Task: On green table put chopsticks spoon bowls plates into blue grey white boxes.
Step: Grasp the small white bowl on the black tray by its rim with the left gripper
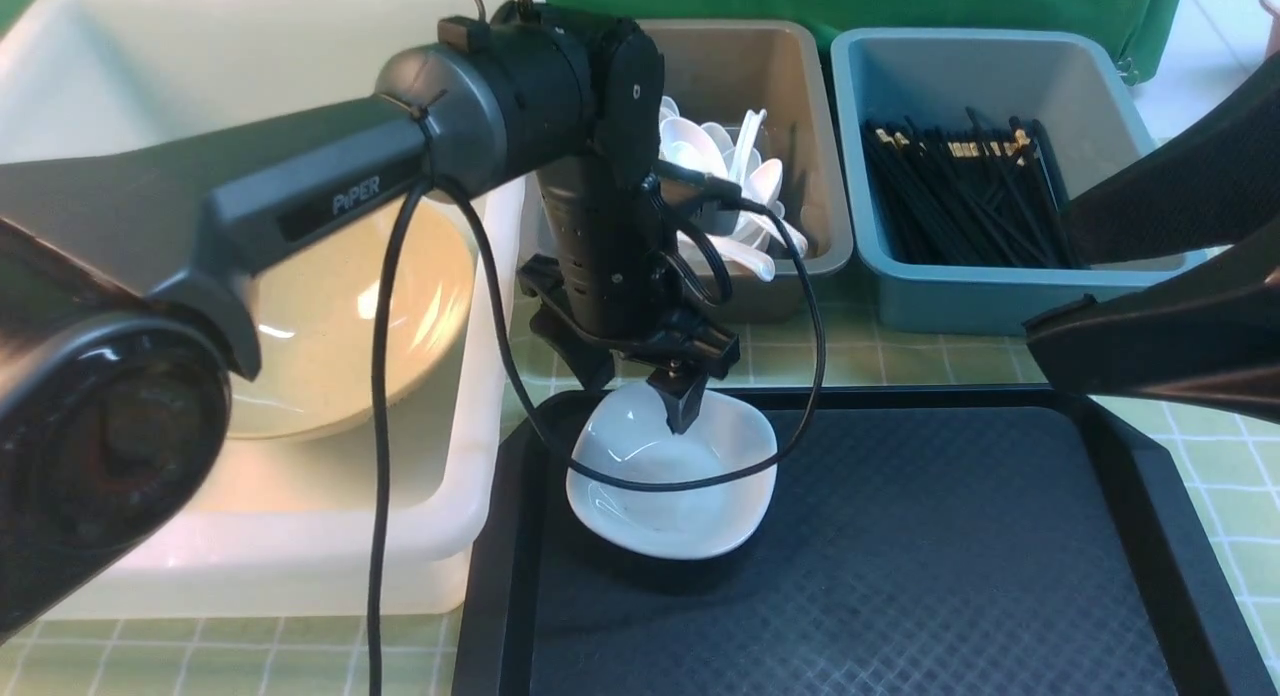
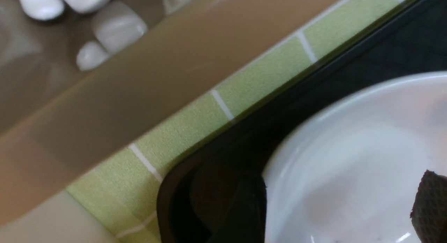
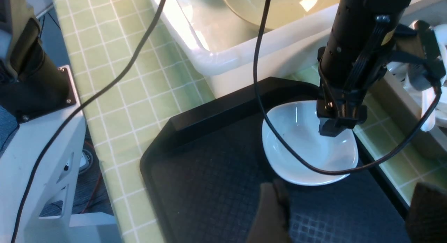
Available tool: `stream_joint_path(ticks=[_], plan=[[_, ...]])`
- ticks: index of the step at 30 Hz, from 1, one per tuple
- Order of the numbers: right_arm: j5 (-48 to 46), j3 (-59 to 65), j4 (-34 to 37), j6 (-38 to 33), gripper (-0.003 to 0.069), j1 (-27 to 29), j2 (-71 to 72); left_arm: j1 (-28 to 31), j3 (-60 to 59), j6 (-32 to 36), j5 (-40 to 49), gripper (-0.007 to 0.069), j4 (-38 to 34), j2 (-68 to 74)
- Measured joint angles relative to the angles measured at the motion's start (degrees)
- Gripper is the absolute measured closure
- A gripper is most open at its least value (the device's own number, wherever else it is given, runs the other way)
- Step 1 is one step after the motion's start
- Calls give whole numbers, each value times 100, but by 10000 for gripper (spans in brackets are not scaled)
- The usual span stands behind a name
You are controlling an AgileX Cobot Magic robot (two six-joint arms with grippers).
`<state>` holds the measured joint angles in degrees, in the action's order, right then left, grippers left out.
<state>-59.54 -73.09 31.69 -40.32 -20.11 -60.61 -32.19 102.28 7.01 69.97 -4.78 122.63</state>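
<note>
A small white plate [image 1: 690,496] sits at the far left of the black tray. My left gripper [image 1: 635,391] hangs over its far rim, open, with one finger inside the dish and the other outside the rim. In the left wrist view the plate [image 2: 349,138] fills the space between the spread fingers of the left gripper [image 2: 335,208]. The tan bowl [image 1: 340,316] lies in the white box [image 1: 300,536]. Black chopsticks [image 1: 960,196] fill the blue box [image 1: 960,286]. White spoons [image 1: 720,166] lie in the grey box [image 1: 790,266]. My right gripper [image 3: 349,218] is open and empty above the tray, short of the plate [image 3: 307,155].
The black textured tray [image 1: 900,556] lies on the green table [image 1: 830,356] in front of the grey and blue boxes. A black cable [image 1: 380,456] hangs from the left arm and loops across the plate. The right arm's dark body [image 1: 1150,306] crosses the right edge.
</note>
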Motion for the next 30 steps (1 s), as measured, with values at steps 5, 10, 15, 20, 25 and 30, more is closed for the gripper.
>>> stream_joint_path(ticks=[5, 10, 15, 20, 25, 30], plan=[[-81, 0, 0, 0, 168, 0, 0, 0, -18, -85, -6, 81, 14, 180], [-102, 0, 0, 0, 168, 0, 0, 0, -42, -91, -17, 81, -76, 287], [-102, 0, 0, 0, 168, 0, 0, 0, -42, 268, -17, 132, -898, 303], [-102, 0, 0, 0, 168, 0, 0, 0, -42, 618, -17, 303, -1318, 329], [-102, 0, 2, 0, 168, 0, 0, 0, -42, 894, 6, 577, -1424, 339], [-102, 0, 2, 0, 168, 0, 0, 6, -42, 1205, 9, 589, -1685, 326]])
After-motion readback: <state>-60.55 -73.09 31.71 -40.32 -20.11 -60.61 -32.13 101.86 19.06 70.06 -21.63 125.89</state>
